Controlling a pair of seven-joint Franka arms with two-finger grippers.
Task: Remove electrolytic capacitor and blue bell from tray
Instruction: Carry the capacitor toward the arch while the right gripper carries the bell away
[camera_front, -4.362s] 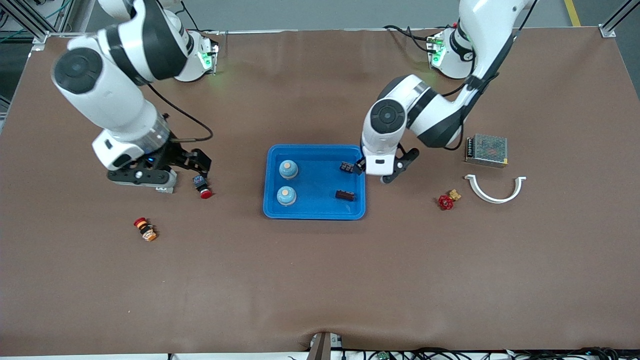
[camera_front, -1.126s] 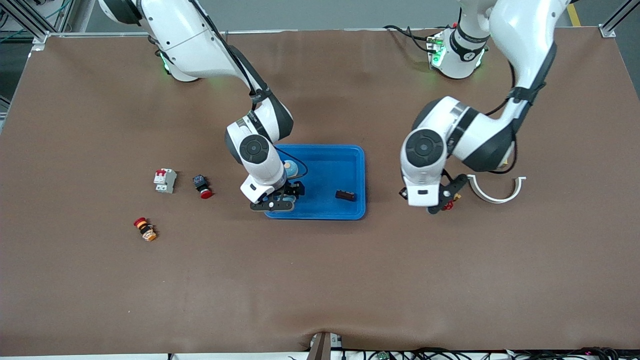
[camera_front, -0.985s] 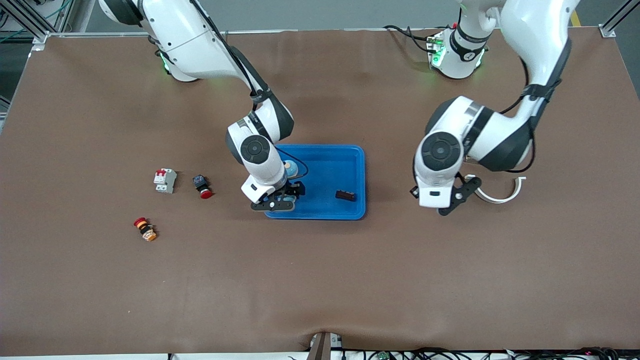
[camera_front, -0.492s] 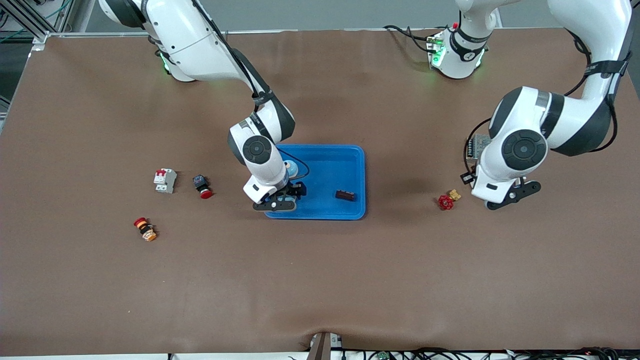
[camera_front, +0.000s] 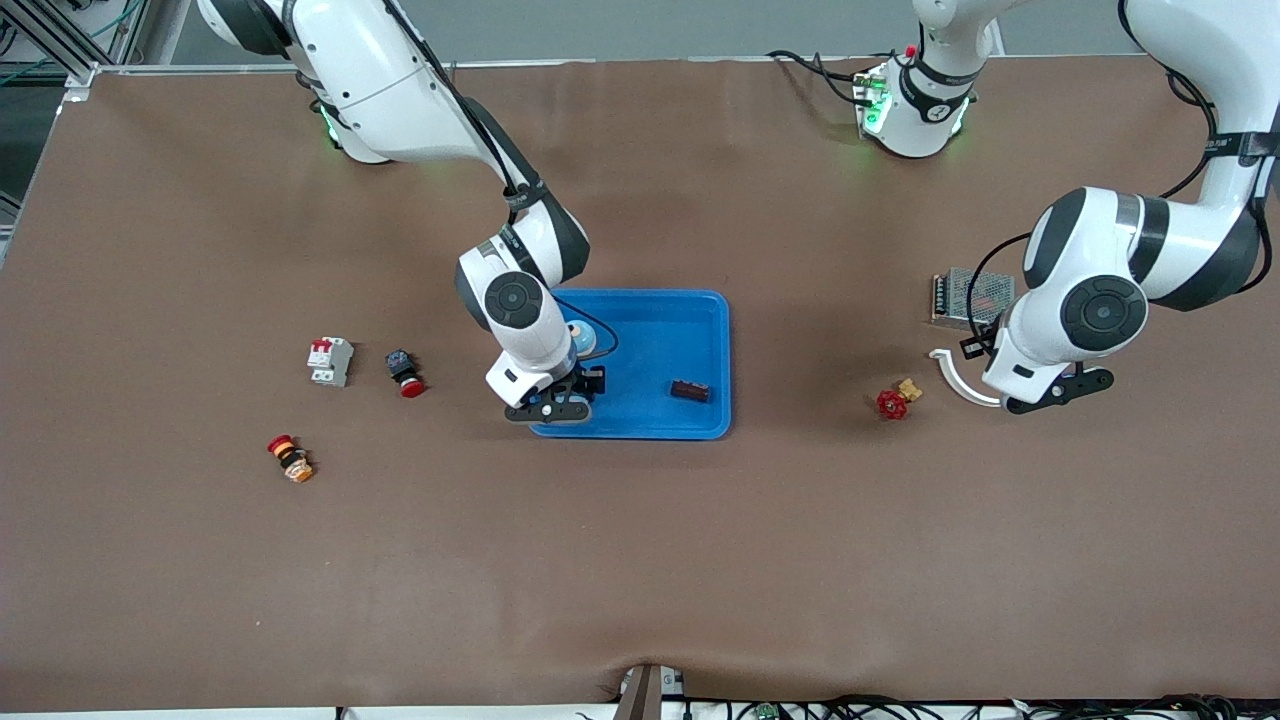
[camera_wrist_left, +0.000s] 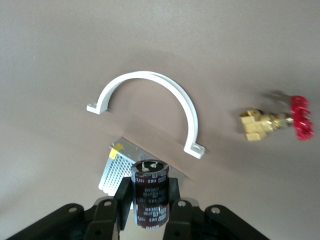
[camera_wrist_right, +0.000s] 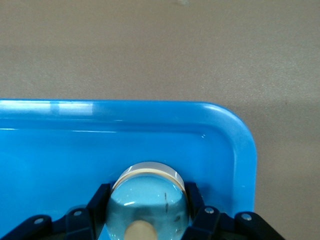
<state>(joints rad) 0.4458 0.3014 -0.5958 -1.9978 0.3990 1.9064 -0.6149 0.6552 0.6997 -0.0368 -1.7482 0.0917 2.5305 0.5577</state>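
Note:
A dark brown capacitor (camera_wrist_left: 150, 202) stands upright between the fingers of my left gripper (camera_wrist_left: 150, 187), which is shut on it. That gripper (camera_front: 1040, 393) hangs over the white curved bracket (camera_wrist_left: 150, 95), beside the mesh power supply (camera_wrist_left: 116, 172). My right gripper (camera_wrist_right: 147, 192) is down in the blue tray (camera_wrist_right: 240, 150), at the corner nearest the camera toward the right arm's end. Its fingers (camera_wrist_right: 101, 197) press both sides of a pale blue dome bell (camera_wrist_right: 147, 212). In the front view this gripper (camera_front: 555, 402) covers that bell. A second bell (camera_front: 581, 338) shows just beside the wrist.
Another dark part (camera_front: 690, 390) lies in the tray. A brass valve with a red handle (camera_front: 893, 401) lies between the tray and the bracket (camera_front: 950, 375), with the power supply (camera_front: 968, 297) close by. A circuit breaker (camera_front: 329, 360), a red push-button (camera_front: 404, 373) and an orange-red button (camera_front: 290, 458) lie toward the right arm's end.
The left arm has swung with the capacitor from the tray to over the bracket. The right gripper has closed on the bell in the tray.

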